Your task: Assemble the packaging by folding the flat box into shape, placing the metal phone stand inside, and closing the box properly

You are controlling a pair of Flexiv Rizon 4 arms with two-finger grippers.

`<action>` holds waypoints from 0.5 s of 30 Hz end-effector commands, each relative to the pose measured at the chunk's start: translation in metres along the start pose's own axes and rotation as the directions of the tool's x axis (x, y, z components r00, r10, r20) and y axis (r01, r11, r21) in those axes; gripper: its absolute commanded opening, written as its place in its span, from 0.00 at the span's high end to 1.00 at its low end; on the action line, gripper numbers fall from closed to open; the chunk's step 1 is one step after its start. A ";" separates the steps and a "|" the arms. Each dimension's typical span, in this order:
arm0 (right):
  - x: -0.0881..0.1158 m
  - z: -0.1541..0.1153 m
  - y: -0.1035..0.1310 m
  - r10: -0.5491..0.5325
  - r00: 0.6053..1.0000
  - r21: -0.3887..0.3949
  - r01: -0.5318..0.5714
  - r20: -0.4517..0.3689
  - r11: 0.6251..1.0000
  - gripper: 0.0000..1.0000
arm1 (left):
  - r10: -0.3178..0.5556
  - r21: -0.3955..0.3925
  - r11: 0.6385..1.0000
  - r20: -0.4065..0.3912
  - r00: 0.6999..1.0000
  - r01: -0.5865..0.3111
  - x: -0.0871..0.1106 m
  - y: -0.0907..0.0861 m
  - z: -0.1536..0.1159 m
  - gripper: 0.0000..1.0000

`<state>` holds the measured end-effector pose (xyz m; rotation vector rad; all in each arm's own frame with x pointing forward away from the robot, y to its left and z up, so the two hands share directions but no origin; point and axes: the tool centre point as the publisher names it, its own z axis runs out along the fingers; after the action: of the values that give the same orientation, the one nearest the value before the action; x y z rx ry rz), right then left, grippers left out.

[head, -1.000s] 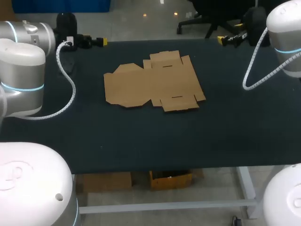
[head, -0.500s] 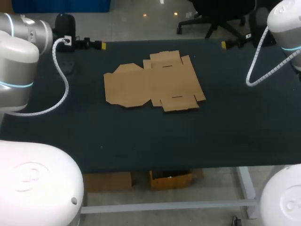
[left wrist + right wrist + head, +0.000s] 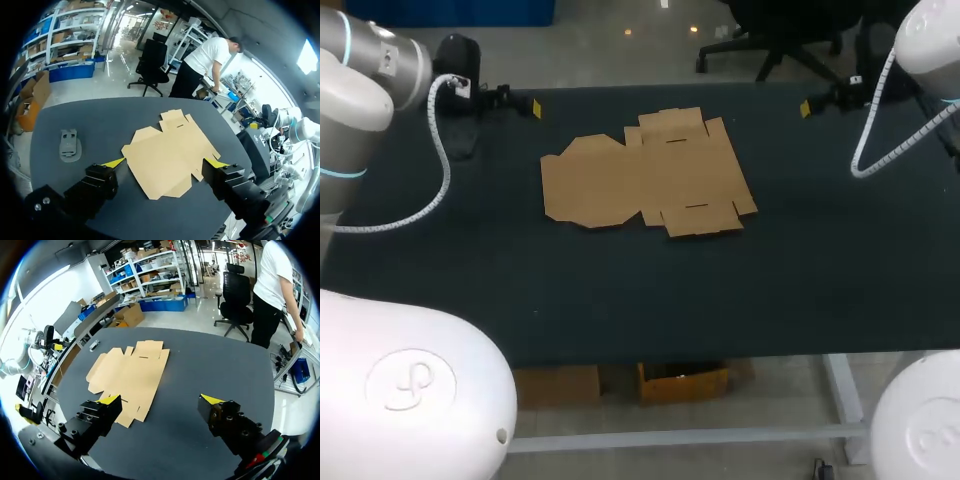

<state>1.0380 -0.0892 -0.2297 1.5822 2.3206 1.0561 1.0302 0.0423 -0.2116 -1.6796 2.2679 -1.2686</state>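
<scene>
Flat brown cardboard box blank [image 3: 645,175] lies mid-table, long axis running arm to arm. Left gripper [image 3: 165,162] wide, blank dead ahead; right gripper [image 3: 161,399] wide, blank ahead, offset sideways. Left judged nearer.

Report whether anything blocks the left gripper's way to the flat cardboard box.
Nothing visible does. Only dark tabletop lies between the left gripper and the flat brown cardboard box ahead of its open fingers. The grey metal phone stand lies off to one side.
</scene>
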 end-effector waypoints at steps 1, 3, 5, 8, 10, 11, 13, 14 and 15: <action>-0.004 -0.006 -0.003 0.028 1.000 0.115 -0.026 -0.010 0.993 0.00 | -0.027 -0.154 0.987 0.045 0.999 0.034 0.001 0.002 0.004 0.00; -0.005 -0.006 -0.005 0.032 0.999 0.124 -0.031 -0.006 0.992 0.00 | -0.043 -0.192 0.980 0.055 0.998 0.053 -0.002 0.004 0.007 0.00; -0.005 -0.006 -0.005 0.032 0.999 0.124 -0.031 -0.006 0.992 0.00 | -0.039 -0.215 0.975 0.065 0.997 0.052 -0.004 0.006 0.009 0.00; -0.005 -0.006 -0.005 0.032 0.999 0.124 -0.031 -0.006 0.992 0.00 | -0.039 -0.215 0.975 0.065 0.997 0.052 -0.004 0.006 0.009 0.00; -0.005 -0.006 -0.005 0.032 0.999 0.124 -0.031 -0.006 0.992 0.00 | -0.039 -0.215 0.975 0.065 0.997 0.052 -0.004 0.006 0.009 0.00; -0.005 -0.006 -0.005 0.032 0.999 0.124 -0.031 -0.006 0.992 0.00 | -0.039 -0.215 0.975 0.065 0.997 0.052 -0.004 0.006 0.009 0.00; -0.005 -0.006 -0.005 0.032 0.999 0.124 -0.031 -0.006 0.992 0.00 | -0.039 -0.215 0.975 0.065 0.997 0.052 -0.004 0.006 0.009 0.00; -0.005 -0.006 -0.005 0.032 0.999 0.124 -0.031 -0.006 0.992 0.00 | -0.039 -0.215 0.975 0.065 0.997 0.052 -0.004 0.006 0.009 0.00; -0.005 -0.006 -0.005 0.032 0.999 0.124 -0.031 -0.006 0.992 0.00 | -0.039 -0.215 0.975 0.065 0.997 0.052 -0.004 0.006 0.009 0.00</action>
<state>1.0323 -0.0961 -0.2314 1.6644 2.4069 0.9438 1.0293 0.0414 -0.2256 -1.7934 2.3496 -1.0750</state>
